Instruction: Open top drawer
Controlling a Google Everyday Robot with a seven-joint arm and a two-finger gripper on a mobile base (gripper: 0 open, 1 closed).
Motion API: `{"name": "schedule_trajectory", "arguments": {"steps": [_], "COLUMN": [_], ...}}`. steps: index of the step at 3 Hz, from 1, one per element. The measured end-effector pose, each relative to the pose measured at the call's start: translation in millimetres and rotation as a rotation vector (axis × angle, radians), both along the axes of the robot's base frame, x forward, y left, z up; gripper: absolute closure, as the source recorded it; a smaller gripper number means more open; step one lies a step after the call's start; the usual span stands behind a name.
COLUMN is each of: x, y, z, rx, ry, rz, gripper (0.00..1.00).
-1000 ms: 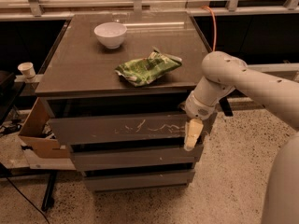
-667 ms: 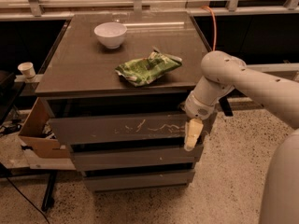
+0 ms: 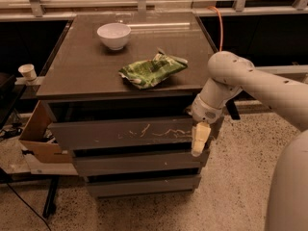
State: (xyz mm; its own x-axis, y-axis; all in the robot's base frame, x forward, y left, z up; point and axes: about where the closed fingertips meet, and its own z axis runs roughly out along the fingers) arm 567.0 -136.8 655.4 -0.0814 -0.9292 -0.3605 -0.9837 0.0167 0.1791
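The top drawer (image 3: pixel 120 134) is the wide grey-brown front under the tabletop, with pale scratch marks across its centre-right. There is a dark gap above it, and it stands a little further forward than the two narrower drawer fronts (image 3: pixel 139 162) below. My gripper (image 3: pixel 199 144) hangs from the white arm (image 3: pixel 250 83) at the drawer's right end. Its pale yellowish tip points down over the drawer's right edge, down to the level of the drawer's lower edge.
On the cabinet top (image 3: pixel 86 66) lie a white bowl (image 3: pixel 114 35) at the back and a crumpled green bag (image 3: pixel 151 71) near the front. An open cardboard box (image 3: pixel 41 138) sits at the cabinet's left. A paper cup (image 3: pixel 28 71) stands further left. An orange cable (image 3: pixel 220 25) runs behind.
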Motion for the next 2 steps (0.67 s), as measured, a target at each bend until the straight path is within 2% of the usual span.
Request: {"name": "schedule_trajectory", "arguments": {"steps": [2], "x": [-11.2], "y": [-3.2], "z": [3.4], "rx": [0.0], "ry": [0.043], "rz": [-0.005], "gripper": [0.0]}}
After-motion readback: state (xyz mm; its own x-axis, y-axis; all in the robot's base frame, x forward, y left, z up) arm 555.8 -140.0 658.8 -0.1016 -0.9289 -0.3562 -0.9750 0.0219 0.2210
